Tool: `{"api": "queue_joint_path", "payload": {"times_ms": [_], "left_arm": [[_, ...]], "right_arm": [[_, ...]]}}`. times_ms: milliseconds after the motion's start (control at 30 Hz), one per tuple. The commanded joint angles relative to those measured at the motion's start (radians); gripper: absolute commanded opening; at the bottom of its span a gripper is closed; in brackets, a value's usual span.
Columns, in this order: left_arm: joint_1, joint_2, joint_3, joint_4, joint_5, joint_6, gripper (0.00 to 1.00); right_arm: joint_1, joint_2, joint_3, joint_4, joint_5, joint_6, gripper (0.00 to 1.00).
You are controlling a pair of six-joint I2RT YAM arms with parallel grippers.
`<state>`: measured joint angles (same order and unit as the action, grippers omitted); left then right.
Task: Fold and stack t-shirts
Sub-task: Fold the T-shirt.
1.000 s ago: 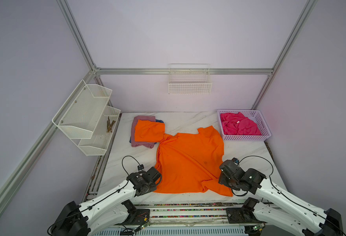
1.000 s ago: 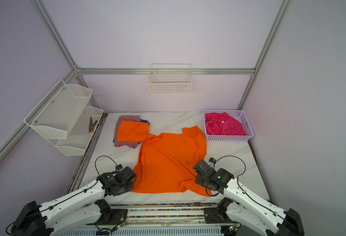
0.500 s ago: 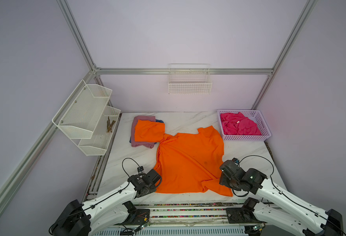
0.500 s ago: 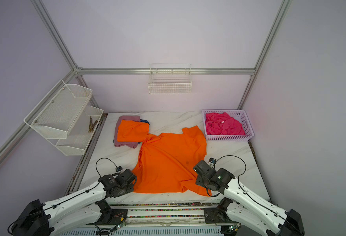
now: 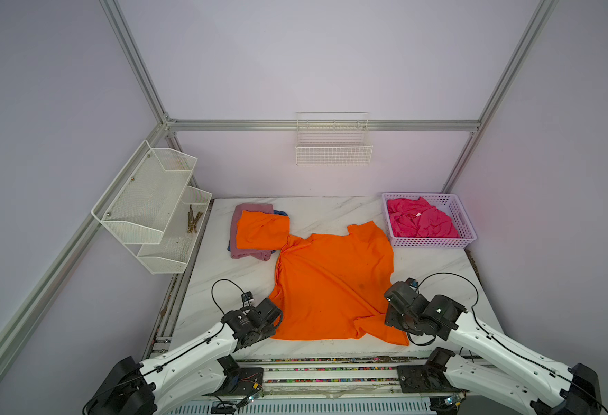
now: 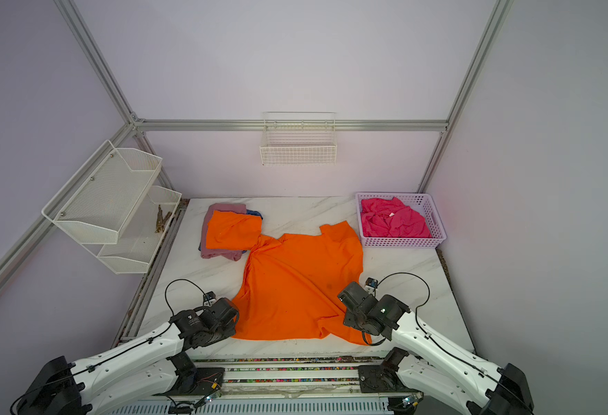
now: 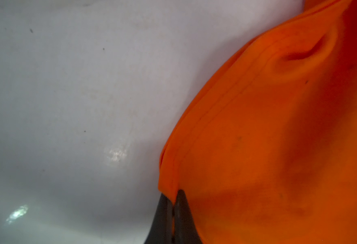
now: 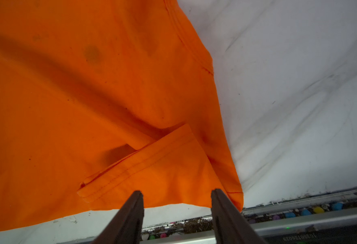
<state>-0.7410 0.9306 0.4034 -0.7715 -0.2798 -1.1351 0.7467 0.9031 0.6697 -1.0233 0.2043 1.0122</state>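
**Q:** Where's the bright orange cloth t-shirt (image 5: 331, 284)?

**A:** Spread on the white marble desk (image 5: 331, 212), btwn both claws. The left claw (image 7: 173, 202) is pressed together, pinching the shirt's hem corner. The right claw (image 8: 176, 191) is spread, w/ its tips at a turned-over corner; can't tell if they touch it.

**Q:** Other shirts?

**A:** A folded orange t-shirt (image 5: 261, 230) lies atop a dusty mauve t-shirt (image 5: 254, 208), well ahead of the left claw. A crumpled hot pink t-shirt (image 5: 417, 222) sits in a lilac plastic basket (image 5: 432, 243), well ahead of the right claw.

The left hand (image 7: 172, 196) has closed on the orange t-shirt (image 7: 279, 147).
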Motion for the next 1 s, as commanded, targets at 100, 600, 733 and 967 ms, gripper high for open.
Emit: {"api": "queue_joint_path", "payload": {"times_ms": [100,600,733,967], "left_arm": [[-0.003,-0.043,0.025,-0.095,0.023,0.011,0.00],[-0.002,-0.023,0.215,-0.256,0.042,0.034,0.00],[0.000,0.029,0.284,-0.264,0.000,0.051,0.00],[0.065,0.107,0.390,-0.283,-0.043,0.124,0.00]], "right_arm": [[0.019,0.014,0.021,0.009,0.001,0.000,0.57],[0.044,0.050,0.011,0.049,-0.005,0.003,0.56],[0.046,0.046,0.007,0.051,-0.004,0.009,0.56],[0.051,0.006,-0.004,0.034,0.006,0.037,0.56]]}}
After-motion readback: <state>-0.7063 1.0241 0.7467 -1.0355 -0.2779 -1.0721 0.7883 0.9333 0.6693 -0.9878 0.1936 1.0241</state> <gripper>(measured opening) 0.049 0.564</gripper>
